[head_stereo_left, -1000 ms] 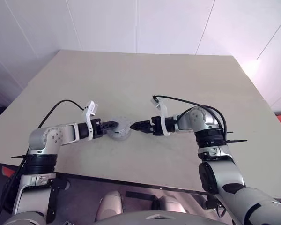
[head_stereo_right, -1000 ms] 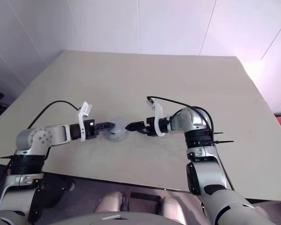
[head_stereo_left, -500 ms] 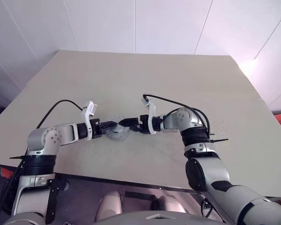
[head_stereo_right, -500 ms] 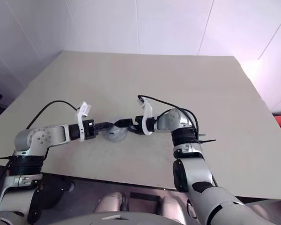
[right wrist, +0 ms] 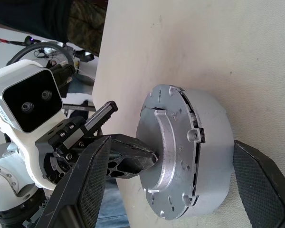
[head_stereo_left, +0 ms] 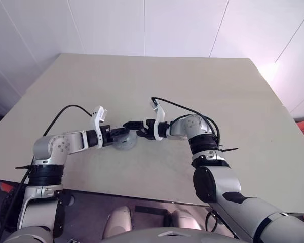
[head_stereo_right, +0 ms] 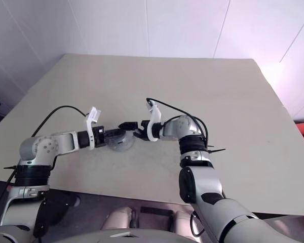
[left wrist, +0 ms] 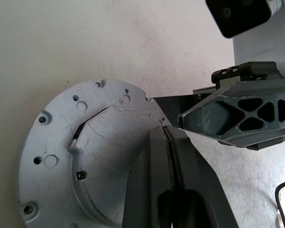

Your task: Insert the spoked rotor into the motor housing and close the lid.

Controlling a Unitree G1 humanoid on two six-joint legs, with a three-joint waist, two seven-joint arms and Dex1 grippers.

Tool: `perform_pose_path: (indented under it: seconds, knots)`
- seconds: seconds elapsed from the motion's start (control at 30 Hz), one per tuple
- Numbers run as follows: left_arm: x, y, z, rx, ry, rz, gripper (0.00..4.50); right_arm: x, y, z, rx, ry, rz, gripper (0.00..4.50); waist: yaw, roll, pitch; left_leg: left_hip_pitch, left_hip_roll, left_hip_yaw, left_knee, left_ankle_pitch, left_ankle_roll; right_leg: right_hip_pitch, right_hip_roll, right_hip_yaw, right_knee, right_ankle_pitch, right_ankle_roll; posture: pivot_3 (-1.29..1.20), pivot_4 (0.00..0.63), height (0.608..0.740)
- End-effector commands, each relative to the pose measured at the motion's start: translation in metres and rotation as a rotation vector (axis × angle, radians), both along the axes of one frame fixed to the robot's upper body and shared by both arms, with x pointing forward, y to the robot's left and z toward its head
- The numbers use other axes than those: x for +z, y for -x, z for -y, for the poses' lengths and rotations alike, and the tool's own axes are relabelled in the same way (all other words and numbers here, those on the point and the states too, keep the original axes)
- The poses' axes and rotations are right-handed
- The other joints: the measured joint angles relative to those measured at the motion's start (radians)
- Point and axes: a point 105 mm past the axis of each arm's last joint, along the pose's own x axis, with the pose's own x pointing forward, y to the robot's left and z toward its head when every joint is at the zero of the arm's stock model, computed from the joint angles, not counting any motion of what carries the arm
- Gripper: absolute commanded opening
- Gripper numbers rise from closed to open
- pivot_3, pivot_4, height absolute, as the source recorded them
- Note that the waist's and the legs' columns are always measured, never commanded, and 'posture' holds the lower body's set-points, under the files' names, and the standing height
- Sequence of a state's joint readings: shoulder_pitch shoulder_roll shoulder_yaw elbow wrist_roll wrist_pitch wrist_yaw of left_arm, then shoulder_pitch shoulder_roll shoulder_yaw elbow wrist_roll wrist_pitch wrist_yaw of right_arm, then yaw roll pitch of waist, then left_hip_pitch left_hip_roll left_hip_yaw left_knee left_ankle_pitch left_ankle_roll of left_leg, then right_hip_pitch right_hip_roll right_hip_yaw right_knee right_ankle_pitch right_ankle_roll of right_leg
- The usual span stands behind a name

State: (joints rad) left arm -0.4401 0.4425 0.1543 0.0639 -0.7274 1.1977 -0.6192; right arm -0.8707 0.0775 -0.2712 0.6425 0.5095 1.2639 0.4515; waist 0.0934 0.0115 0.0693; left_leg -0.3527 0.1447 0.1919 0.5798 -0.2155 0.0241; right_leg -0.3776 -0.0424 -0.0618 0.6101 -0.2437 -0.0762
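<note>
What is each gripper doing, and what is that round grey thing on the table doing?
Left gripper: shut, its tip pressing on the grey plate.
Right gripper: open, one finger on each side of the motor housing.
Motor housing: sitting on the table, top covered.
Grey plate: lying flat on top of the housing.

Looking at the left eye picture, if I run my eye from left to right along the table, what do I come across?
The left gripper with its fingers shut, then the round silver-grey motor assembly resting on the table, then the right gripper with its fingers wide open around it.
</note>
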Motion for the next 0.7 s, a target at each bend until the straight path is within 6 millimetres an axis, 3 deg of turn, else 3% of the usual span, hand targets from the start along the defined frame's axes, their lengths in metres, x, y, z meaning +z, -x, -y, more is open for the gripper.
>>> perform_pose_path:
  seconds: [0.03,0.4,0.7]
  knots:
    - [-0.013,0.002,-0.008,0.032,-0.05,-0.05,0.0,0.033,0.001,-0.022,0.061,-0.104,0.073,4.48,0.0,0.0,0.0,0.0,0.001,0.0,0.0,0.0,0.0,0.0,0.0,0.0,0.0,0.0,0.0,0.0,0.0,0.74]
    - [-0.025,0.021,-0.039,0.086,-0.092,-0.102,0.0,0.028,-0.01,-0.006,0.015,-0.061,0.095,4.48,0.004,0.0,0.0,0.003,0.002,0.0,0.0,0.0,-0.001,0.003,0.001,-0.002,0.001,-0.003,-0.005,0.0,0.0,0.74]
    - [-0.027,0.022,-0.039,0.09,-0.097,-0.103,0.0,0.029,-0.007,-0.01,0.029,-0.071,0.095,4.48,0.009,0.0,0.0,0.01,0.002,0.0,0.0,0.002,-0.003,0.011,0.001,-0.002,0.001,-0.003,-0.005,0.0,0.0,0.74]
